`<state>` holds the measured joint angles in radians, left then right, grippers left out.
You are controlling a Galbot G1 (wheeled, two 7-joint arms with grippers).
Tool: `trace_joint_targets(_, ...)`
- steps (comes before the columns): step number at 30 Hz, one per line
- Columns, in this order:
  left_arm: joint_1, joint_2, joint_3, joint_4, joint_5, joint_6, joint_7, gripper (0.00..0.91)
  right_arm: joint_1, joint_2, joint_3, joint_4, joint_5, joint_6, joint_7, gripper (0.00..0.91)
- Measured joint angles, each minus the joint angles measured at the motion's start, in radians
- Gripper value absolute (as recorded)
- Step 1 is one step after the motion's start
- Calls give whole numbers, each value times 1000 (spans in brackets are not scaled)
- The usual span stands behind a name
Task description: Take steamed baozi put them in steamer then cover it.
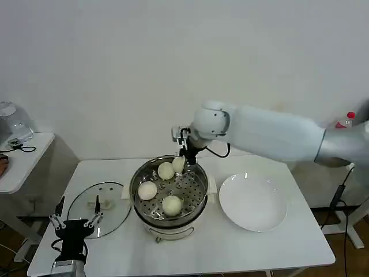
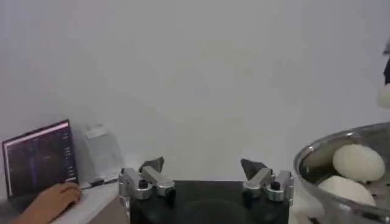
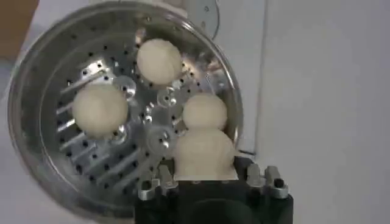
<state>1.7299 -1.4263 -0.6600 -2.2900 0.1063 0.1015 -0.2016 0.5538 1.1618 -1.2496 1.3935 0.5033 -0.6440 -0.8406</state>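
Above table (image 1: 115, 173), right gripper (image 1: 180, 163) holds baozi (image 1: 179, 165) over steamer (image 1: 199, 199).

A white, rounded right arm (image 1: 271, 135) with black cable ends beside the steamer (image 1: 168, 193); left gripper (image 1: 75, 222) is black with silver knuckles.

No text, label, brand, number or sign can be read anywhere; the laptop screen (image 2: 39, 157) carries lines too small to make out.
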Motion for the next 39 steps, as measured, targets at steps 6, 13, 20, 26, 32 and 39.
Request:
trace_joint_targets(6, -1, 4, -1, 4, -4, -1, 0, 907, -32, 23, -8, -26, -3, -19, 8, 655)
trace_joint_targets(13, -3, 3, -1, 7, -6, -1, 0, 907, -61, 34, -18, -48, -20, -29, 9, 655)
trace_joint_targets(20, 1, 3, -2, 7, -7, -2, -1, 907, -86, 38, -20, -53, -30, -37, 10, 655)
trace_joint_targets(26, 0, 2, -2, 7, -7, -2, -1, 907, -100, 38, -22, -59, -46, -36, 8, 907)
trace_joint_targets(32, 1, 2, -2, 5, -7, -2, -1, 907, -110, 30, -18, -54, -51, -36, 14, 907)
trace_joint_targets(39, -1, 4, -3, 7, -7, -2, -1, 907, -92, 5, 8, -22, -26, -46, 28, 907)
